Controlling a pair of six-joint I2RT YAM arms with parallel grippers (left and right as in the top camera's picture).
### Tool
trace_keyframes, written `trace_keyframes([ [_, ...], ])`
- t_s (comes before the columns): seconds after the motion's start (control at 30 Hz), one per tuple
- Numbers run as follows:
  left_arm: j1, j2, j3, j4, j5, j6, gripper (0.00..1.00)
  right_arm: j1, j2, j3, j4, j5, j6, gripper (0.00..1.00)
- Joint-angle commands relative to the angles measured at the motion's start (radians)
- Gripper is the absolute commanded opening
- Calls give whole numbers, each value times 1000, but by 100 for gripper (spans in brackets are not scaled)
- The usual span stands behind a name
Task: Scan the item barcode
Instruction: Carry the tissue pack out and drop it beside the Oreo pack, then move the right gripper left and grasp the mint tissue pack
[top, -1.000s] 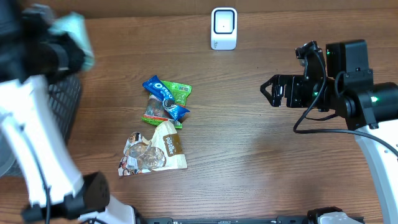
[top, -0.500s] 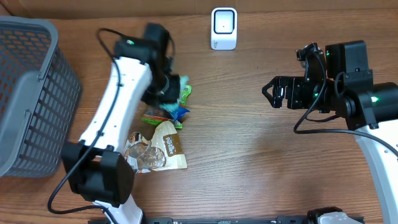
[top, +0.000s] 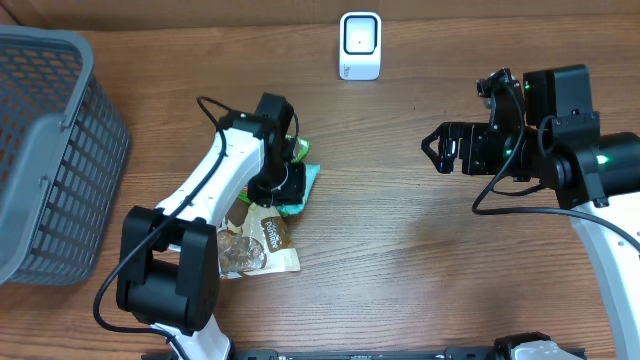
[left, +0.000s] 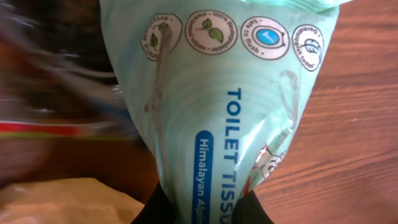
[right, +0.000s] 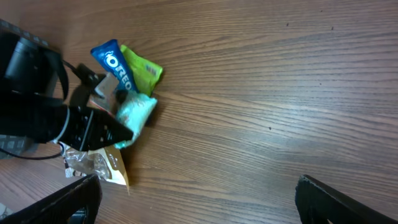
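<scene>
Over the snacks (top: 255, 240), fresh from far left: clenches tissue pack (left: 224, 93) in left claw (top: 285, 185), right claw (top: 430, 148) released; scanner (top: 360, 45) unvisited.

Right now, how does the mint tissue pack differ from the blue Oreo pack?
The tissue pack is mint green and reads TOILET TISSUE; the Oreo pack is blue with white lettering. The tissue pack is pinched in the left gripper; the Oreo pack lies loose, with no gripper on it. Both are soft packets.
</scene>
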Motion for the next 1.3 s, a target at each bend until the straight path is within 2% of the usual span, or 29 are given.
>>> trace_keyframes([
  [0.0, -7, 3, -49, -21, 31, -40, 4, 4, -2, 25, 6, 4, -4, 100],
  [0.03, -15, 2, -49, -24, 52, -25, 5, 4, -2, 25, 7, 4, -4, 100],
  [0.17, -34, 2, -44, -24, 113, 18, 57, 4, -2, 25, 11, 0, 0, 100],
  [0.27, -27, 2, -3, -49, 119, 17, 73, 4, 0, 25, 14, 0, 34, 100],
  [0.5, 42, 1, 312, -192, 115, 45, 76, 5, 82, 25, 40, -117, 106, 99],
  [0.6, 91, 1, 484, -233, 102, 47, 77, 17, 156, 25, 55, -183, 109, 95],
  [0.67, 130, 1, 591, -232, 83, 47, 85, 34, 208, 25, 74, -203, 126, 93],
  [0.73, 165, 1, 656, -224, 77, 43, 100, 58, 253, 25, 95, -202, 148, 91],
  [0.87, 224, 1, 713, -179, 78, 33, 100, 156, 359, 25, 145, -202, 167, 90],
  [1.03, 229, 4, 712, -176, 66, 18, 100, 285, 497, 25, 224, -201, 218, 90],
  [1.27, 227, 4, 712, -172, -47, 17, 100, 400, 668, 25, 324, -202, 320, 87],
])
